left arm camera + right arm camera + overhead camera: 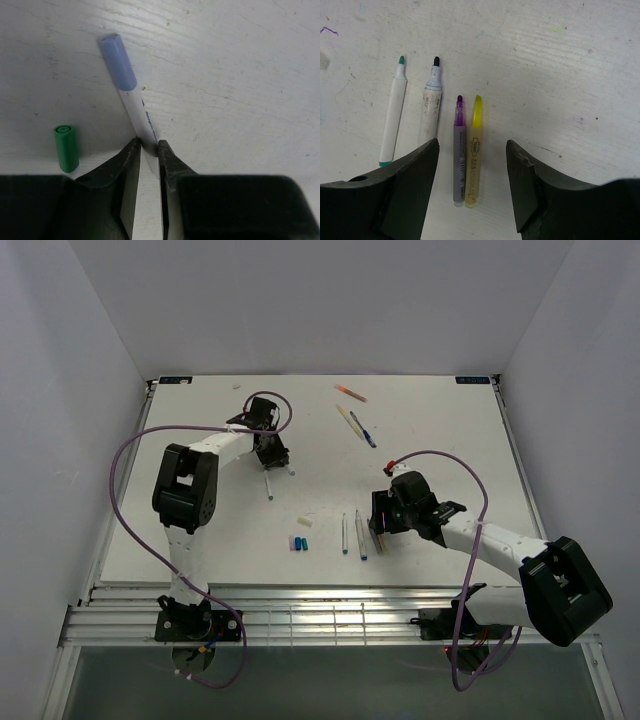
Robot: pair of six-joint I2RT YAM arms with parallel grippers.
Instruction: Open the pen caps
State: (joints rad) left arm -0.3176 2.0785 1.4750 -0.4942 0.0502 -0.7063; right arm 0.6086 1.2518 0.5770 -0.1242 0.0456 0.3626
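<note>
On my far left a green-capped pen (66, 148) lies on the table (440, 470), just beside the blue-capped pen (142, 117) but not touching it. That pen lies flat with its blue cap (117, 62) pointing away from the left gripper (148, 145), which I judge to be deliberate: held by the white barrel, the capped end stays free for the other arm to pull. The left jaws stand narrow, one finger pressed against each side of the barrel, so I read this as a grip on the pen, not a hover. Toward the middle of the table three loose caps (299, 543) sit bunched together, out of the way of the work. Right of them a row of pens lies side by side with bare tips: a green-tipped pen (393, 120), a dark-tipped pen (430, 112), then a purple pen (459, 155) touching a yellow pen (476, 120). The right gripper (472, 145) hangs over those last two with its jaws wide apart, holding nothing and touching nothing. Three more pens (350, 393) lie at the far side, well apart from both arms; I cannot tell whether they are capped.
</note>
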